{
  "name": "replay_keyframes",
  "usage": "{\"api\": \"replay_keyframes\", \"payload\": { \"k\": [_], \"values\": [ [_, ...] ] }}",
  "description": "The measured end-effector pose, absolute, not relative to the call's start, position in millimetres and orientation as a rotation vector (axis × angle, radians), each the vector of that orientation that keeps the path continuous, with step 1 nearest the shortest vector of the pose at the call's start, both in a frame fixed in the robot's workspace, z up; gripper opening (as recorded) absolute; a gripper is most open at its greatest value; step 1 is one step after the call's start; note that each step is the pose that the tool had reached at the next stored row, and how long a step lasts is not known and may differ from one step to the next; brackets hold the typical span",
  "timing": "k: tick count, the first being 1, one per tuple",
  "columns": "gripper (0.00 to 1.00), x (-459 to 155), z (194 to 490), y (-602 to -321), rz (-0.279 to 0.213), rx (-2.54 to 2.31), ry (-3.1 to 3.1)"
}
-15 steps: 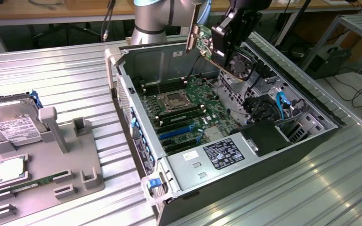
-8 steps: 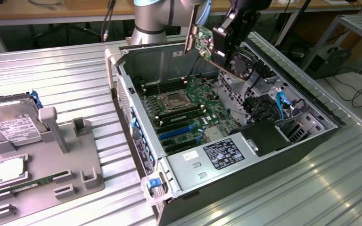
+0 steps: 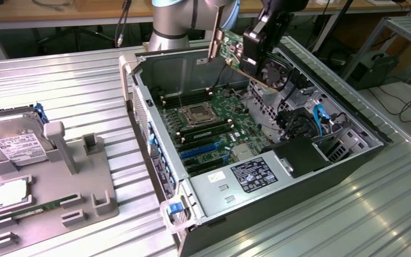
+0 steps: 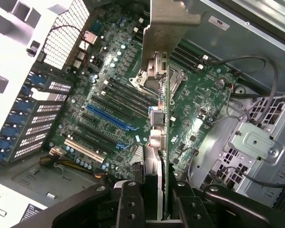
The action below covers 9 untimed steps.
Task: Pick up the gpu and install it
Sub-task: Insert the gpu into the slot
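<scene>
My gripper (image 3: 257, 40) is shut on the gpu (image 3: 231, 49), a green-and-dark card with a pale metal bracket strip (image 3: 213, 44) at one end. It hangs in the air above the back of the open computer case (image 3: 155, 160), over the motherboard (image 3: 216, 126). In the wrist view the gpu (image 4: 163, 118) shows edge-on, running away from my gripper (image 4: 154, 202), with its bracket (image 4: 170, 28) at the far end. The black fingers (image 4: 131, 204) clamp the card from both sides. Below it lie the blue slot (image 4: 109, 116) and the white slot (image 4: 84, 148).
The case lies on its side on a ribbed metal table (image 3: 62, 91). A power supply (image 3: 252, 174) lies along its near side, and blue cables (image 3: 318, 120) are at its right end. On the exterior view's left, a grey fixture (image 3: 94, 182) carries a hard drive (image 3: 16, 142) and a green memory stick (image 3: 38, 210).
</scene>
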State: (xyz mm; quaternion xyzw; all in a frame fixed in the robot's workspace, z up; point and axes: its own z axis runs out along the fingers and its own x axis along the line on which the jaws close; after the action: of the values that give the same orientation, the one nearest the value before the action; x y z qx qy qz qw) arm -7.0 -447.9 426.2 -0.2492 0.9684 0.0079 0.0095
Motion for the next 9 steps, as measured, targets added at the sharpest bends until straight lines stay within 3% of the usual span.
{"api": "replay_keyframes", "payload": {
  "k": [9],
  "values": [
    [0.28,-6.9,426.2,-448.1,0.026,-0.857,3.003]
  ]
}}
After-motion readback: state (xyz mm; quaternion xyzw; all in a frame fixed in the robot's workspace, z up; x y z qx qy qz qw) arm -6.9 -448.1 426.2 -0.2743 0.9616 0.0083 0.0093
